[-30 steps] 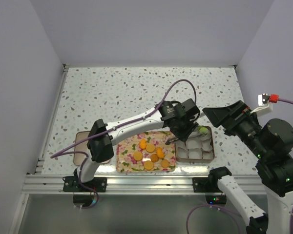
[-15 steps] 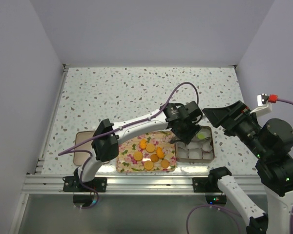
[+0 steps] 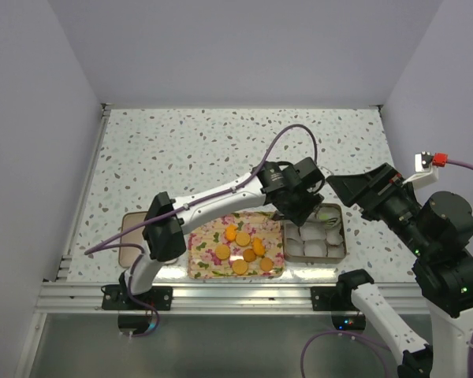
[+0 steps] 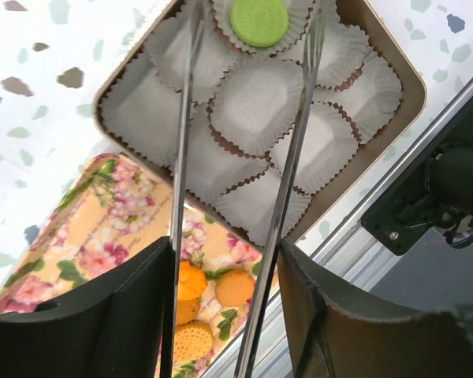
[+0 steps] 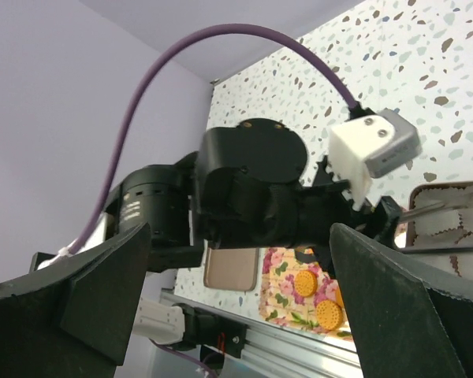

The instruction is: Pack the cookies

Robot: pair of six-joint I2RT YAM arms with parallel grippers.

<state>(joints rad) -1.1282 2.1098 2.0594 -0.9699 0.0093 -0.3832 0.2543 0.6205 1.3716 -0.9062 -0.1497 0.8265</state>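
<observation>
Several orange cookies [image 3: 242, 239] lie on a floral tray [image 3: 201, 264]; some also show in the left wrist view [image 4: 236, 288] and the right wrist view [image 5: 327, 315]. One light green cookie [image 4: 259, 21] lies in a white paper cup at the far end of the tin [image 4: 402, 87], which is also seen from above [image 3: 343, 236]. My left gripper [image 3: 299, 206] [image 4: 225, 268] is part open on thin metal tongs [image 4: 293, 150]. The tong arms are spread over the tin, either side of the green cookie. My right gripper [image 3: 343, 187] [image 5: 236, 236] is open and empty, raised right of the tin.
The tin holds several empty white paper cups [image 4: 256, 102]. A flat tan lid [image 3: 130, 236] lies left of the tray. The metal rail of the table's front edge [image 3: 221, 295] runs just below the tray and the tin.
My left gripper dipped toward the tin with the tongs, then drew back a little up and left. The green cookie stays in its cup. The right arm has not moved.
</observation>
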